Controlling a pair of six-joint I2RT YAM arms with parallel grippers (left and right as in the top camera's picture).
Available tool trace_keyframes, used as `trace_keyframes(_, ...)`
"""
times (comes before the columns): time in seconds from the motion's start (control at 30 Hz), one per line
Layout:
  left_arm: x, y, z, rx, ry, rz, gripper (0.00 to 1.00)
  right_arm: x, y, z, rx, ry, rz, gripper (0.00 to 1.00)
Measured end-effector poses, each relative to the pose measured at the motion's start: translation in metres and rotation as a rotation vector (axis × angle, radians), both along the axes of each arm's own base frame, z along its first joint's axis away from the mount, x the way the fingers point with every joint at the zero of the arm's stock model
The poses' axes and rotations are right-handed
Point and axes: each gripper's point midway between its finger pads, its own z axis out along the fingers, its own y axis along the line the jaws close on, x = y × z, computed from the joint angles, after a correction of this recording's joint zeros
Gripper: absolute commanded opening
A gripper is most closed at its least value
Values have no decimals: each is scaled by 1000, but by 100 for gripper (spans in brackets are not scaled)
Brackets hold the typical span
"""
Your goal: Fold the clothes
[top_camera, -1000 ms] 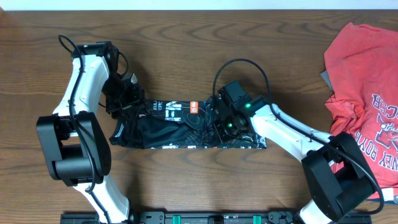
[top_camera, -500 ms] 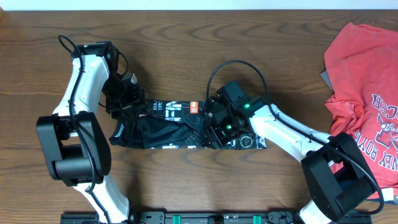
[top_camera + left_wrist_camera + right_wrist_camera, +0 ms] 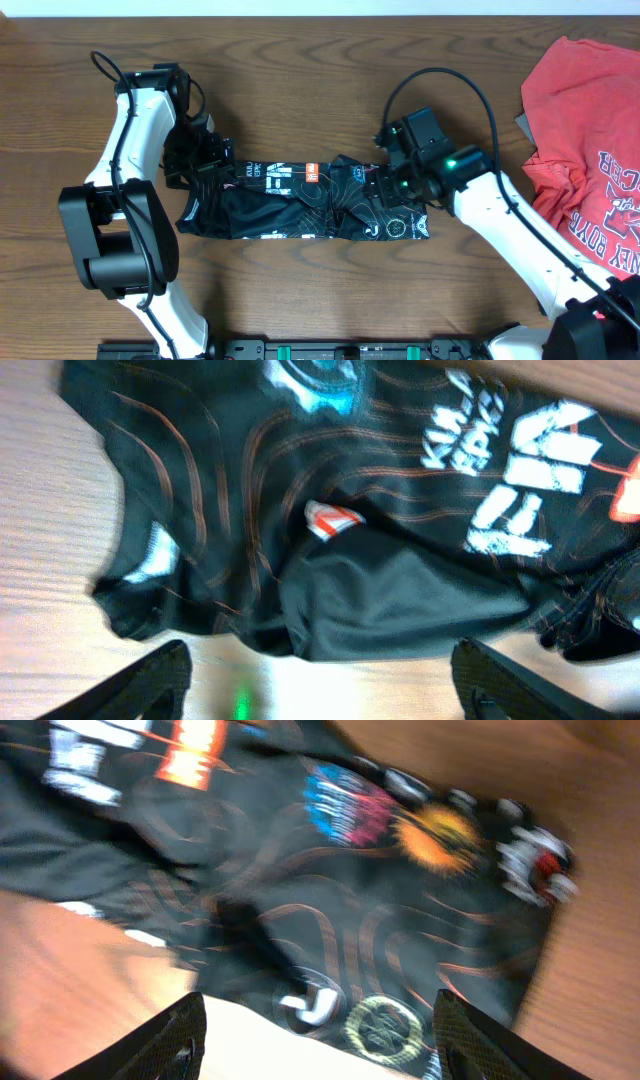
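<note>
The clothes, a black jersey [image 3: 290, 205] with orange contour lines and white lettering, lie bunched in a long strip across the middle of the table. My left gripper [image 3: 210, 163] is at the strip's upper left end. In the left wrist view the gripper [image 3: 320, 690] stands open over bare wood, with the jersey [image 3: 350, 580] just ahead of its fingers. My right gripper [image 3: 392, 185] hovers over the right end. Its jaws [image 3: 325, 1050] are open, with the printed logos of the jersey [image 3: 350, 890] below and nothing gripped.
A red T-shirt [image 3: 585, 170] with white lettering lies crumpled at the table's right edge, close to the right arm's elbow. The wooden table [image 3: 300, 80] shows behind the jersey and in front of it. Both arm bases stand at the near edge.
My right gripper let go of the cloth on the jersey's right part, opened, and drew back to the right end. My left gripper opened wider and stayed in place.
</note>
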Motion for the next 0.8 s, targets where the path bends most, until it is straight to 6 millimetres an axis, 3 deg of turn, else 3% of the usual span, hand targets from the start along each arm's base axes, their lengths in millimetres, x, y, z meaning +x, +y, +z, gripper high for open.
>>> trace_keyframes(0.1,7,7,-2,37,-32,-9,89,1,-17,-5,-41,25,-54,72)
trace_keyframes(0.3,10,13,-13,64,-61,-90,90,5,-30,-6,-64,25,-97,76)
trace_keyframes(0.5,-3,21,-39,93,-40,-144,90,4,-37,-8,-91,32,-111,78)
trace_keyframes(0.8,-8,36,-75,118,-83,-127,91,6,-45,-9,-110,30,-134,79)
